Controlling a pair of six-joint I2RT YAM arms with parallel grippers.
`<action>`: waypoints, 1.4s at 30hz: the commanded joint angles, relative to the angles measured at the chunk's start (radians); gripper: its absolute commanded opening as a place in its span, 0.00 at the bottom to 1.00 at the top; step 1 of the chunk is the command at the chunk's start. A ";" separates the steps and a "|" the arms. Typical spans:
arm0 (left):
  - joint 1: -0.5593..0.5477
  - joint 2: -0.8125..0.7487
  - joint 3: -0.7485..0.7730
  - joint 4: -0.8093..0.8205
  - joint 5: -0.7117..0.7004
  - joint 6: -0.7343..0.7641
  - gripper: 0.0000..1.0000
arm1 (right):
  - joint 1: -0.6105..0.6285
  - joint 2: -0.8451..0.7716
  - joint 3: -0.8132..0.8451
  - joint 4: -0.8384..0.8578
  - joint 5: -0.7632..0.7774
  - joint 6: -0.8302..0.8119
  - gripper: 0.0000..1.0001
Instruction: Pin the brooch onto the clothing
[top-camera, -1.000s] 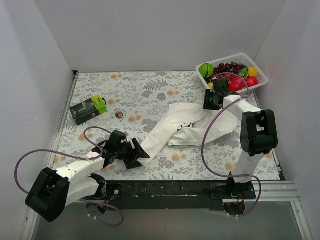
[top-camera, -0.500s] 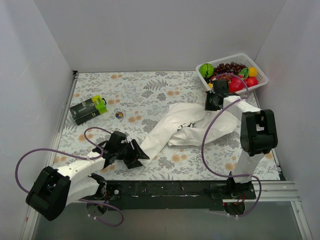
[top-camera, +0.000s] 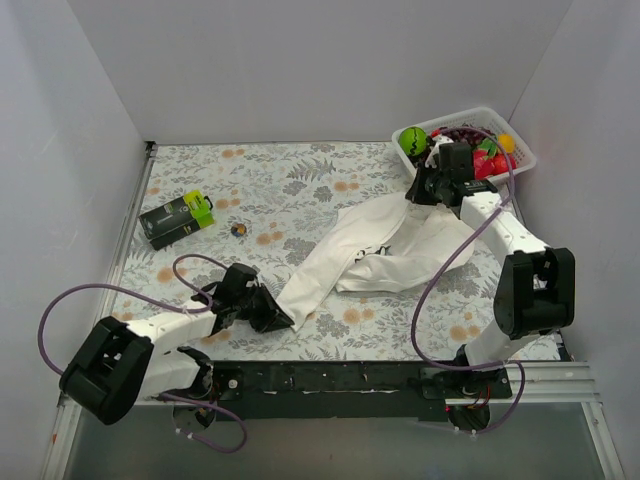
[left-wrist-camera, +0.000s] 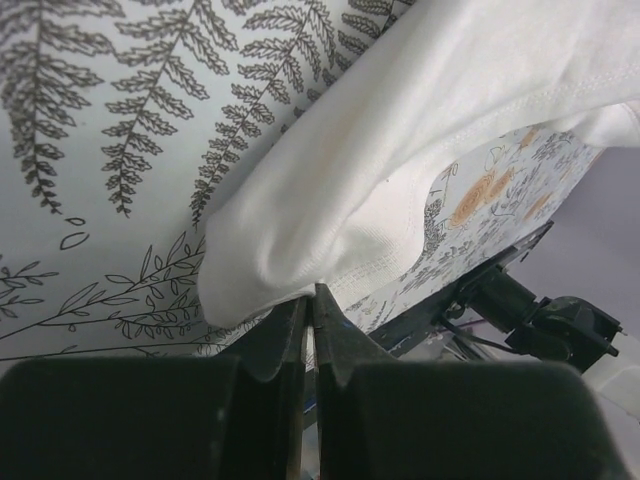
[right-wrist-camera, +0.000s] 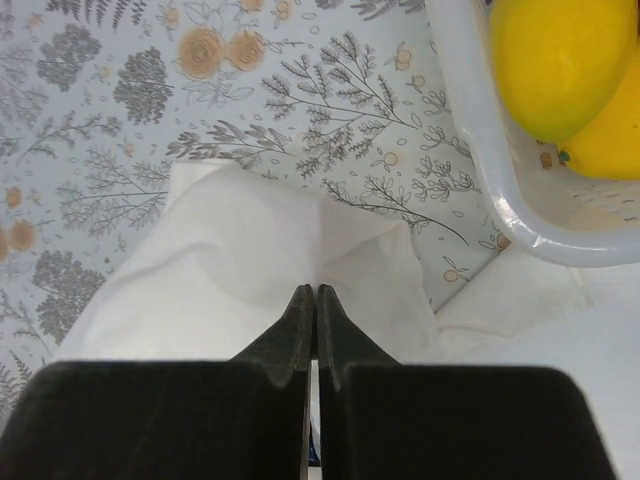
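Observation:
The clothing (top-camera: 370, 250), a white T-shirt, lies crumpled across the middle of the flowered table. My left gripper (top-camera: 283, 320) is shut on its near-left end; in the left wrist view the fingertips (left-wrist-camera: 311, 295) pinch a fold of the white fabric (left-wrist-camera: 400, 150). My right gripper (top-camera: 417, 194) is shut on the shirt's far-right edge next to the basket, and the right wrist view shows its jaws (right-wrist-camera: 316, 292) closed on the cloth (right-wrist-camera: 230, 260). The brooch (top-camera: 239, 230), a tiny dark disc, lies on the table to the left, apart from the shirt and from both grippers.
A green-and-black box (top-camera: 177, 217) lies at the left. A white basket (top-camera: 522, 158) of fruit stands at the back right; its rim (right-wrist-camera: 480, 150) and two yellow fruits (right-wrist-camera: 555, 60) are close to my right gripper. White walls enclose the table.
Both grippers have shut on the shirt. The right arm has risen and lifted the fabric with it. The left gripper has shifted slightly toward the shirt's end.

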 joint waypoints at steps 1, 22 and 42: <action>-0.005 -0.021 0.012 -0.109 -0.171 0.069 0.00 | -0.005 -0.073 0.062 -0.016 -0.050 0.008 0.01; -0.003 0.150 1.833 -0.510 -0.244 0.632 0.00 | -0.003 -0.527 0.646 -0.004 -0.093 0.126 0.01; -0.002 0.040 1.884 -0.545 -0.414 0.724 0.00 | -0.003 -0.613 0.608 0.025 -0.105 0.133 0.01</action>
